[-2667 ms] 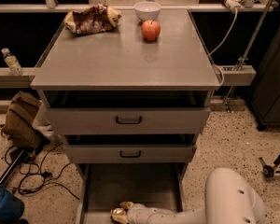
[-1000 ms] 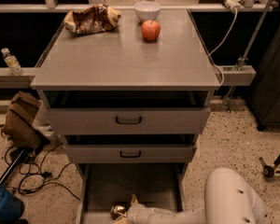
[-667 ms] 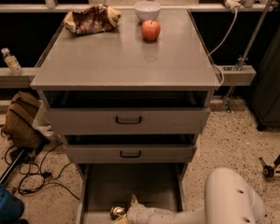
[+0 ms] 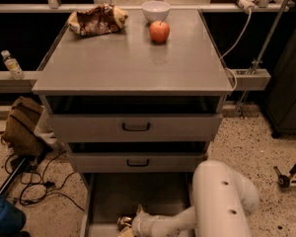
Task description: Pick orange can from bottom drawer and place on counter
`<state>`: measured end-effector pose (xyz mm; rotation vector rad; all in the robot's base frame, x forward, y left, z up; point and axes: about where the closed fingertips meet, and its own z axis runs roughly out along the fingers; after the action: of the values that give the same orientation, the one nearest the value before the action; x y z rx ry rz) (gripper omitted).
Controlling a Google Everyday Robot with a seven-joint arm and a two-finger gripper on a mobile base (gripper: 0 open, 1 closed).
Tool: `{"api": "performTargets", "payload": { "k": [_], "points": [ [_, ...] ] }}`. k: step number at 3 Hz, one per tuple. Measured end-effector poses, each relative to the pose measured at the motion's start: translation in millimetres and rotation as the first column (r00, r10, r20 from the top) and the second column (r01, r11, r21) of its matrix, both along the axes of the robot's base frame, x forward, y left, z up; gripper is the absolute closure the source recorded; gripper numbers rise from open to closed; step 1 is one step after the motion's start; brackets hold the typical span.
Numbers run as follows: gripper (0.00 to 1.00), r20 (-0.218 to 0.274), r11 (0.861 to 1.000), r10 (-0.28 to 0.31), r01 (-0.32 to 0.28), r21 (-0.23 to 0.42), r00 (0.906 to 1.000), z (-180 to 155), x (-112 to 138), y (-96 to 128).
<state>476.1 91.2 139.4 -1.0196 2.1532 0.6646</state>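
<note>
The orange can (image 4: 123, 223) lies at the front of the open bottom drawer (image 4: 133, 194), at the lower edge of the camera view. My gripper (image 4: 130, 226) is down inside that drawer, right against the can's right side, and part of the can is hidden by it. My white arm (image 4: 219, 201) reaches in from the lower right. The grey counter (image 4: 133, 58) tops the cabinet above the two closed upper drawers.
On the counter's far edge lie a crinkled snack bag (image 4: 96, 19), a white bowl (image 4: 156, 10) and a red apple (image 4: 159, 31). A brown bag (image 4: 22, 125), cables (image 4: 34, 181) and a blue object (image 4: 5, 218) lie on the floor left of the cabinet.
My gripper has opened beside the can, with one part now sticking up above it. The can has stayed at the front of the drawer.
</note>
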Motion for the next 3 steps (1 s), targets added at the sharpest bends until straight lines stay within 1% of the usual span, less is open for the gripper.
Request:
{"api": "performTargets", "payload": {
  "k": [1,2,3],
  "points": [
    [0.00,-0.042,0.998,-0.002,-0.001,-0.060,0.9991,-9,-2,7],
    [0.00,-0.088,0.997,-0.026,0.020,-0.071,0.9958,-20,-7,12],
    [0.20,-0.090,0.997,-0.027,0.021,-0.071,0.9956,-22,-7,12]
  ]
}}
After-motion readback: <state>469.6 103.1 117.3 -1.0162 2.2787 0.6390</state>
